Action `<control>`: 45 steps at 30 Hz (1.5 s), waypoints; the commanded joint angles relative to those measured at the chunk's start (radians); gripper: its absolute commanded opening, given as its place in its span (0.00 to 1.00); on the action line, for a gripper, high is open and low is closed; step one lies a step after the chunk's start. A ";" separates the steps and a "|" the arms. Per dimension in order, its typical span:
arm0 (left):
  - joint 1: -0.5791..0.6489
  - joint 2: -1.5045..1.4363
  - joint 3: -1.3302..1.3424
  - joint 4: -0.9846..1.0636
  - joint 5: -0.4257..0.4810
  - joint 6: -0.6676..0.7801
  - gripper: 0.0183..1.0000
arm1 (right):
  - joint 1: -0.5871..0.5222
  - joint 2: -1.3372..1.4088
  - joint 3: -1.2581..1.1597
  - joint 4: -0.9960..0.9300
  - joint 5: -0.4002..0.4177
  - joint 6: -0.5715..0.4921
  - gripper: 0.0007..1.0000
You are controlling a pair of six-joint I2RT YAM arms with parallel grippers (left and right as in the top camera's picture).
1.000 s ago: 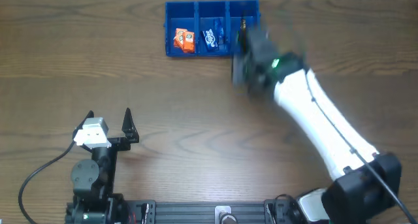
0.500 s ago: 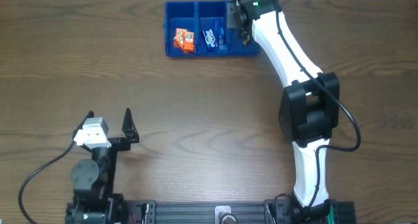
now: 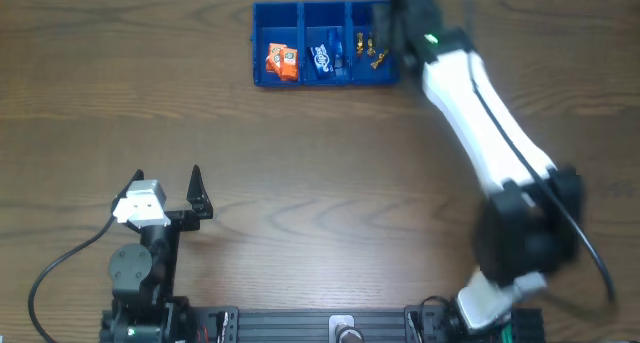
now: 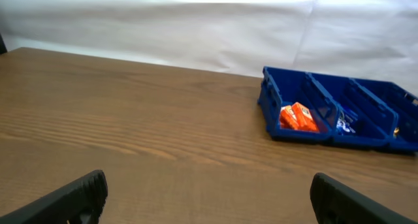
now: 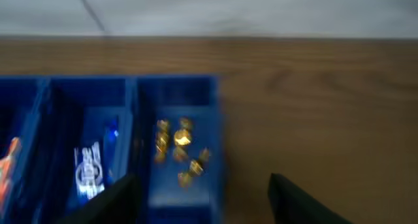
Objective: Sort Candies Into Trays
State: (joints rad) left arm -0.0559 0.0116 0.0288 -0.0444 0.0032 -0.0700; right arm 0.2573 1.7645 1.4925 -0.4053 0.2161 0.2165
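Three compartments made up one blue plastic tray [image 3: 325, 43], open-topped and rectangular, with thin dividers, sitting on a wood-grain table [image 3: 300, 163]. Two orange wrapped candies [image 3: 282, 61] lay touching each other in the end compartment on the left arm's side of the tray. Two blue wrapped candies [image 3: 325, 57], shiny film with light print, lay in the middle compartment. The gold candies [image 3: 372, 49], small and foil-bright, lay scattered loose in the end compartment on the right arm's side; three in all. Two grippers in play. Right gripper [image 5: 201, 181] hung above the tray's gold end, at the outer corner, released, dark fingers spread wide with nothing between them; the gold candies lay in the compartment just beyond its fingertips, and one finger sat over the tray, the other over bare wood beside it. Left gripper [image 3: 167, 183] sat well apart from the tray, well above the table, also released, fingers wide and empty; from its wrist view the tray stood far ahead with the orange end nearest. A white backdrop [image 4: 163, 21] ran behind the table's far edge, beyond the tray.
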 commanded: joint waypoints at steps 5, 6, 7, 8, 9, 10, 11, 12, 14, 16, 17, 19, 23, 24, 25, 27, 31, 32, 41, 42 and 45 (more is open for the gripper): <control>0.003 -0.004 -0.024 -0.034 -0.006 0.011 1.00 | -0.146 -0.824 -0.727 0.123 0.031 -0.047 1.00; 0.003 -0.004 -0.024 -0.034 -0.006 0.011 1.00 | -0.153 -0.898 -0.807 0.160 0.031 -0.055 1.00; 0.003 -0.004 -0.024 -0.034 -0.006 0.011 1.00 | -0.158 -0.978 -0.894 0.209 0.031 -0.059 1.00; 0.003 -0.004 -0.024 -0.034 -0.006 0.011 1.00 | -0.161 -1.059 -0.981 0.267 0.031 -0.062 1.00; 0.003 -0.004 -0.024 -0.034 -0.006 0.011 1.00 | -0.162 -1.115 -1.041 0.305 0.030 -0.062 1.00; 0.003 -0.004 -0.024 -0.034 -0.006 0.011 1.00 | -0.162 -1.207 -1.132 0.367 0.030 -0.062 1.00; 0.003 -0.004 -0.024 -0.034 -0.006 0.011 1.00 | -0.162 -1.279 -1.197 0.411 0.030 -0.062 1.00; 0.003 -0.004 -0.024 -0.034 -0.006 0.011 1.00 | -0.162 -1.337 -1.243 0.439 0.030 -0.062 1.00; 0.003 -0.004 -0.024 -0.034 -0.006 0.011 1.00 | -0.162 -1.477 -1.335 0.479 0.026 -0.062 1.00; 0.003 -0.004 -0.024 -0.034 -0.006 0.011 1.00 | -0.163 -1.570 -1.374 0.478 0.006 -0.062 1.00; 0.003 -0.004 -0.024 -0.034 -0.006 0.011 1.00 | -0.164 -1.616 -1.391 0.478 -0.015 -0.062 1.00; 0.003 -0.004 -0.024 -0.034 -0.006 0.011 1.00 | -0.163 -1.685 -1.421 0.461 -0.035 -0.061 1.00; 0.003 -0.004 -0.024 -0.034 -0.006 0.011 1.00 | -0.163 -1.762 -1.468 0.438 -0.063 -0.061 1.00; 0.003 -0.004 -0.024 -0.034 -0.006 0.011 1.00 | -0.163 -1.762 -1.481 0.439 -0.085 -0.061 1.00; 0.003 -0.004 -0.024 -0.034 -0.006 0.011 1.00 | -0.163 -1.762 -1.486 0.415 -0.113 -0.061 1.00; 0.003 -0.004 -0.024 -0.034 -0.006 0.011 1.00 | -0.163 -1.762 -1.485 0.369 -0.150 -0.062 1.00; 0.003 -0.004 -0.024 -0.034 -0.006 0.011 1.00 | -0.163 -1.762 -1.485 0.323 -0.201 -0.132 1.00; 0.003 -0.004 -0.024 -0.034 -0.006 0.011 1.00 | -0.163 -1.762 -1.485 0.323 -0.203 -0.148 1.00; 0.003 -0.004 -0.024 -0.034 -0.006 0.011 1.00 | -0.163 -1.762 -1.485 0.324 -0.196 -0.192 1.00; 0.003 -0.004 -0.024 -0.034 -0.006 0.011 1.00 | -0.163 -1.762 -1.485 0.324 -0.196 -0.192 1.00; 0.003 -0.004 -0.024 -0.034 -0.006 0.011 1.00 | -0.163 -1.762 -1.485 0.324 -0.196 -0.192 1.00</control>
State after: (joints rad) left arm -0.0559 0.0120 0.0288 -0.0444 0.0025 -0.0700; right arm 0.1001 0.0109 0.0105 -0.0753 0.0326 0.0414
